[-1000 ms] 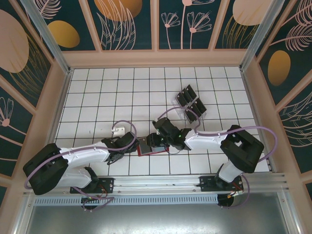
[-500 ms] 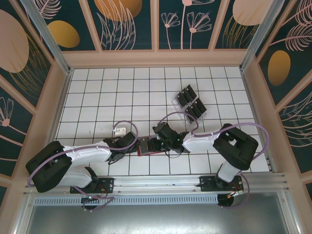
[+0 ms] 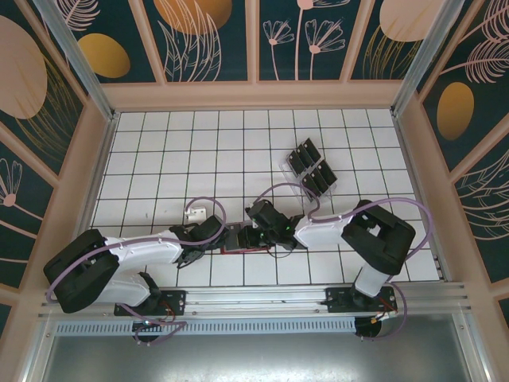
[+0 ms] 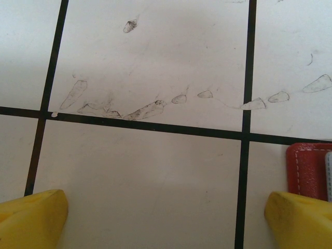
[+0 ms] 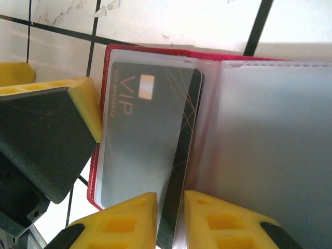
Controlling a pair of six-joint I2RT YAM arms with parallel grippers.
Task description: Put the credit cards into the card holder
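Glossy black credit card (image 5: 148,142), frosted plastic sleeve (image 5: 270,155)

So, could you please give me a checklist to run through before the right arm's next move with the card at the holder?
1. Card holder lying open: ok.
2. Credit card in the holder's left side: ok.
3. Card fully seated: cannot tell; the right gripper hides its near end.
4. Right jaws' hold on the card: cannot tell; only a narrow gap shows between them.
5. Left gripper open at the holder's edge: ok.
6. Remaining credit cards grouped farther back: ok.
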